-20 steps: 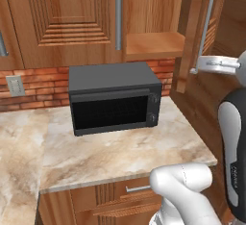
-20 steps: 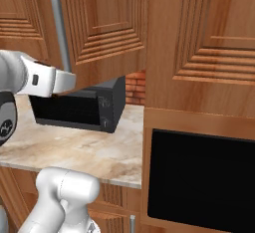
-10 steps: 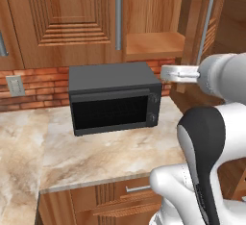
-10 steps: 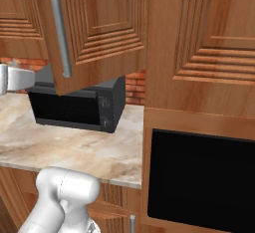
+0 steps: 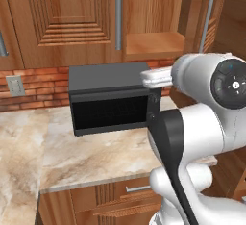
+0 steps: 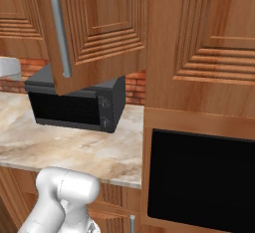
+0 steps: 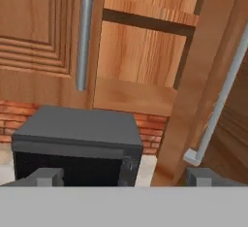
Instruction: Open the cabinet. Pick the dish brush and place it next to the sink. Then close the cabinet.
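Note:
The cabinet (image 5: 72, 22) hangs above the counter. Its left door is closed, with a silver bar handle (image 5: 118, 17). Its right door (image 6: 99, 28) is swung open, and the long handle of that door (image 7: 218, 105) shows at the right of the hand view. Inside are a bare lower shelf (image 7: 135, 95) and an upper shelf board (image 7: 150, 20). The dish brush is out of view, and so is the sink. My gripper (image 7: 124, 176) is open and holds nothing. It hovers in front of the microwave and faces the open compartment. My white hand (image 5: 156, 77) sits level with the microwave's top.
A black microwave (image 5: 110, 101) stands on the marble counter (image 5: 91, 152) below the cabinet, against a brick wall. A tall wooden unit with a black oven front (image 6: 199, 177) is to the right. Drawers (image 5: 129, 195) sit under the counter. My own arm (image 5: 202, 123) blocks the lower right.
My hand has swung left, away from the open right door's handle, to a spot in front of the microwave. The door stays open. The gripper remains open.

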